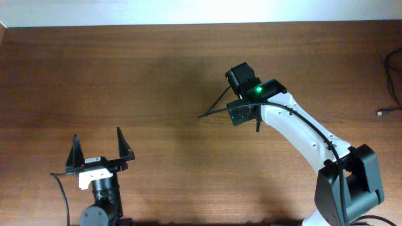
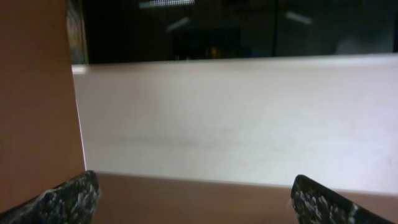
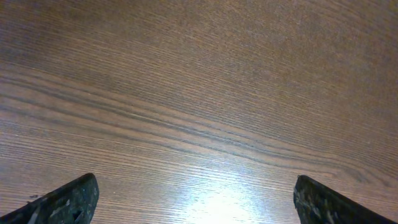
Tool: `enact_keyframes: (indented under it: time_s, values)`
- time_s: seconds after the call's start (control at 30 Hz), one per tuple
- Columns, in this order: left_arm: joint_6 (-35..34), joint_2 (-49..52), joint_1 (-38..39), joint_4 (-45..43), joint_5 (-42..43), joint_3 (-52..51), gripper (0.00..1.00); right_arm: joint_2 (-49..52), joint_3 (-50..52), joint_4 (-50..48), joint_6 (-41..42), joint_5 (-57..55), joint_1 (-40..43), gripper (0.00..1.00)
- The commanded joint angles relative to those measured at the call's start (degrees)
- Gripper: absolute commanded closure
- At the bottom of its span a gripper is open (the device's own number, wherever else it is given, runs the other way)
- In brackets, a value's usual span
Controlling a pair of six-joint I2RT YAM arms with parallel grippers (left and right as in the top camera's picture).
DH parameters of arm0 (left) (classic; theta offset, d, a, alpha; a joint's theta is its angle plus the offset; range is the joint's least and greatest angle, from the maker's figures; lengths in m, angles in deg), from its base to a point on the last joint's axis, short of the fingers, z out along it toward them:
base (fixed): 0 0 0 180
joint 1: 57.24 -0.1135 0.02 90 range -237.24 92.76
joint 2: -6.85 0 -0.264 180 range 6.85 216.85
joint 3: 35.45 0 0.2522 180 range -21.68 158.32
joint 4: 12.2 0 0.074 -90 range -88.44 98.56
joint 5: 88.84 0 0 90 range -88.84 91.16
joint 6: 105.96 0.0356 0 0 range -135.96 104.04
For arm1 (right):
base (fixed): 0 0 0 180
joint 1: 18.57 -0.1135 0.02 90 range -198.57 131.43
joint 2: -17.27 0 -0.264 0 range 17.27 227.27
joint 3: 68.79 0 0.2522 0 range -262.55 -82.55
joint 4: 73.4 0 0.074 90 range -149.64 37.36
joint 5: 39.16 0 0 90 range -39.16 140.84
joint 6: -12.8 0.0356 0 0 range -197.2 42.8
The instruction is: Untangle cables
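A thin black cable [image 1: 391, 78] lies at the far right edge of the wooden table [image 1: 163, 75], curving out of frame, with a small plug end [image 1: 381, 113] pointing left. No bunched tangle shows in any view. My right gripper [image 1: 233, 116] hangs over the middle of the table, far left of that cable. It is open and empty, with only bare wood between its fingers in the right wrist view [image 3: 194, 202]. My left gripper [image 1: 98, 149] is open and empty at the front left; the left wrist view [image 2: 193, 205] shows only table and wall.
The right arm's base [image 1: 348, 188] stands at the front right and the left arm's base [image 1: 100, 201] at the front left. A pale wall [image 2: 236, 118] runs behind the table's far edge.
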Motion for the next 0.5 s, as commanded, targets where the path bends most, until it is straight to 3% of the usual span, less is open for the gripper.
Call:
enact_keyframes:
  time_s: [0.0, 0.13, 0.47]
  values:
    - [0.6, -0.5, -0.2, 5.1, -0.4, -0.9, 0.01, 0.1, -0.1, -0.2, 0.7, -0.7, -0.1, 0.01]
    - [1.0, -0.5, 2.8, 21.4, -2.7, -0.9, 0.01, 0.1, -0.1, -0.2, 0.7, -0.7, -0.1, 0.01]
    - [3.1, -0.5, 3.6, 21.3, -2.4, -0.9, 0.01, 0.1, -0.1, -0.2, 0.7, -0.7, -0.1, 0.01]
